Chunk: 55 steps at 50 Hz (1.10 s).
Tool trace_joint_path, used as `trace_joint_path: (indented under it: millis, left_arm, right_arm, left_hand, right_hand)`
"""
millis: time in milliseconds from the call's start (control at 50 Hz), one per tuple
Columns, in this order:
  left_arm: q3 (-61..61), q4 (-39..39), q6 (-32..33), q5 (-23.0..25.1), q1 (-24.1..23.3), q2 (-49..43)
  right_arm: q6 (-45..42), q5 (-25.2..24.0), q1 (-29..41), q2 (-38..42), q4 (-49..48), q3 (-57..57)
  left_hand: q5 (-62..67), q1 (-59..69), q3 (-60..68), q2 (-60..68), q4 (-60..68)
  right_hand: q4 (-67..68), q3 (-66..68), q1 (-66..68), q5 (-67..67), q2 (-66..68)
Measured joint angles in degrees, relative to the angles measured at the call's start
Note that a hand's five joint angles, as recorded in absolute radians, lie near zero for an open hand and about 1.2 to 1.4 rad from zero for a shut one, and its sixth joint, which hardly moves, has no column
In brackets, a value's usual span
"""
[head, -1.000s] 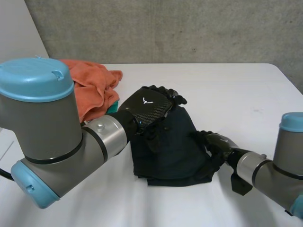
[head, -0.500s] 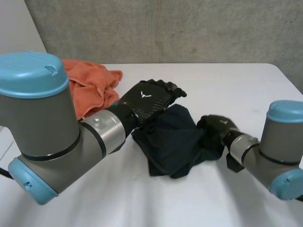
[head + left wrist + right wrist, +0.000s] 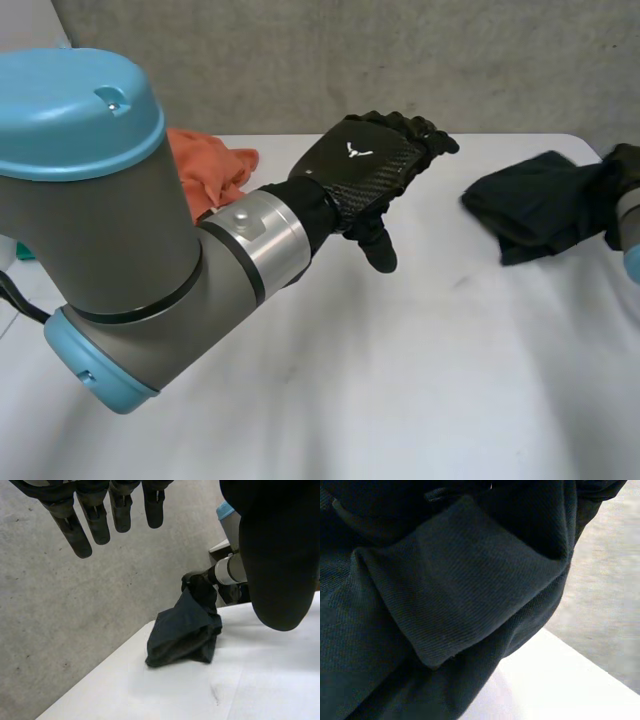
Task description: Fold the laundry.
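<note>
A dark navy cloth point(image 3: 535, 200) lies bunched at the far right of the white table point(image 3: 400, 380). My right hand point(image 3: 627, 165) is at its right end, shut on a bunched edge. In the left wrist view the right hand point(image 3: 197, 582) holds the cloth point(image 3: 185, 635) up by its top, and the rest sags onto the table. In the right wrist view folds of the dark cloth point(image 3: 445, 595) lie under the palm. My left hand point(image 3: 365, 170) hovers over the table's middle, open and empty, with straight fingers point(image 3: 95, 520) and the thumb point(image 3: 280, 555) apart.
A crumpled orange cloth point(image 3: 205, 165) lies at the table's far left, partly behind my left arm point(image 3: 150, 270). A grey concrete wall point(image 3: 350, 60) stands just behind the table. The table's right edge is close to the dark cloth.
My right hand closed on the dark cloth and dragged it from the table's middle to the far right. My left hand came off the cloth, rose and stayed open.
</note>
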Motion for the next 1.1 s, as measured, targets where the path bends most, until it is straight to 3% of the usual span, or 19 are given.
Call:
trace_joint_path:
  millis: [220,500,540,580,620,740,880,960,1100]
  left_arm:
    - [1.8,0.0,-1.8,0.1,-1.6,-0.8]
    - [2.1,0.0,-3.4,0.2,-2.7,-1.1]
    - [2.0,0.0,-3.5,0.2,-2.9,-1.2]
    - [2.0,0.0,-3.5,0.2,-3.0,-1.2]
    - [2.0,0.0,-3.6,0.2,-3.0,-1.2]
    - [2.0,0.0,-3.8,0.2,-3.2,-1.1]
    - [1.9,0.1,-3.9,0.0,-3.1,-0.7]
    - [2.1,0.7,-3.7,-1.0,-1.9,-0.2]
    - [2.4,4.2,-2.5,-7.6,6.7,0.5]
  right_arm:
    - [0.8,6.2,-6.1,11.6,6.9,-19.6]
    - [0.5,6.1,-7.3,14.7,7.7,-23.5]
    - [0.5,5.1,-7.3,14.4,9.0,-22.8]
    - [0.4,3.6,-7.2,13.4,10.1,-21.7]
    - [0.1,2.4,-7.3,11.8,10.8,-20.3]
    - [-3.5,1.8,-8.2,4.4,11.6,-13.4]
    - [-17.9,7.1,-8.9,-10.9,4.0,1.1]
    - [-22.5,2.0,-7.3,-20.9,-7.2,13.8]
    - [-24.7,-19.6,-1.0,-33.8,-23.0,34.8]
  left_hand:
    - [0.0,0.0,0.0,0.0,0.0]
    - [0.0,0.0,0.0,0.0,0.0]
    - [0.0,0.0,0.0,0.0,0.0]
    - [0.0,0.0,0.0,0.0,0.0]
    - [0.0,0.0,0.0,0.0,0.0]
    - [0.0,0.0,0.0,0.0,0.0]
    - [0.0,0.0,0.0,0.0,0.0]
    - [0.0,0.0,0.0,0.0,0.0]
    - [0.0,0.0,0.0,0.0,0.0]
  right_hand:
    - [0.0,0.5,0.0,0.0,0.0]
    - [0.0,0.5,0.0,0.0,0.0]
    - [-22.5,-20.5,-18.6,-20.6,-22.5]
    - [-41.1,-39.0,-37.1,-36.9,-41.5]
    - [-52.3,-48.8,-46.0,-48.2,-51.3]
    - [-56.5,-52.3,-47.7,-53.6,-54.3]
    - [-56.5,-52.3,-47.7,-53.6,-54.3]
    - [-56.5,-52.3,-47.7,-53.6,-54.3]
    - [-56.5,-52.3,-47.7,-53.6,-54.3]
